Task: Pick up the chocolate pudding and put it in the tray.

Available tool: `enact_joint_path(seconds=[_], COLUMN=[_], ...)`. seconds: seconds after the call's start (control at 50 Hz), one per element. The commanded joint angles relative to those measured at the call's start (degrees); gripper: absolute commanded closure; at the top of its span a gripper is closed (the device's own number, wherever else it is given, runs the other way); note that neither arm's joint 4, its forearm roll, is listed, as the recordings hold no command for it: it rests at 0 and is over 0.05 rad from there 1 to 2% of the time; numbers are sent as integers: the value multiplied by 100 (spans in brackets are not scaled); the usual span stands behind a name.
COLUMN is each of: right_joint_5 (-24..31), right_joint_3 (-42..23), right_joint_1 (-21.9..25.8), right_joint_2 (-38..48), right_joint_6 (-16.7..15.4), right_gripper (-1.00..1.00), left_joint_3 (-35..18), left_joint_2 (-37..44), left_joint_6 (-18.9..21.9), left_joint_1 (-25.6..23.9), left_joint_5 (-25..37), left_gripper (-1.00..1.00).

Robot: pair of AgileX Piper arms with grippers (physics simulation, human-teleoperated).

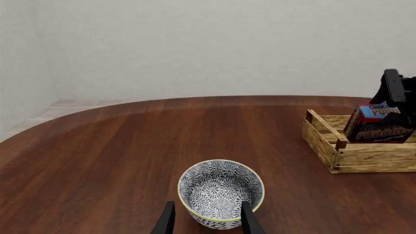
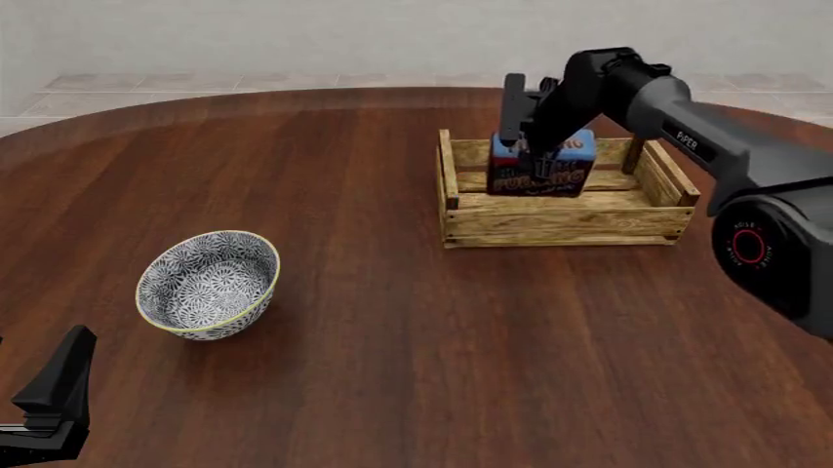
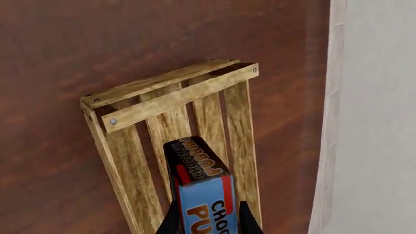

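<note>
Over tray [image 2: 568, 216], fingers [image 3: 246, 220] clamping pudding [image 2: 541, 166].

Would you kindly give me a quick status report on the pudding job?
Right pincer shut on the chocolate pudding, held over the tray. Left pincer open, idle by the bowl. Nothing in the way.

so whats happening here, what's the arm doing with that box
The right gripper holds the chocolate pudding over the left part of the wooden tray, fingers clamped on the carton. Whether it touches the slats yet is unclear. The left gripper hangs open near the patterned bowl, idle.
</note>
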Motion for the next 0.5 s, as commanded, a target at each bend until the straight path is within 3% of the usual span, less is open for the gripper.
enact_joint_path(seconds=[0.02, 0.5], right_joint_5=[-37, -194], right_joint_3=[-85, 141], right_joint_1=[15, 96], right_joint_2=[109, 140], right_joint_6=[171, 262], right_gripper=[100, 100], left_joint_3=[0, 0], left_joint_2=[0, 0], left_joint_6=[0, 0], left_joint_1=[0, 0], left_joint_5=[0, 0], left_gripper=[-100, -100])
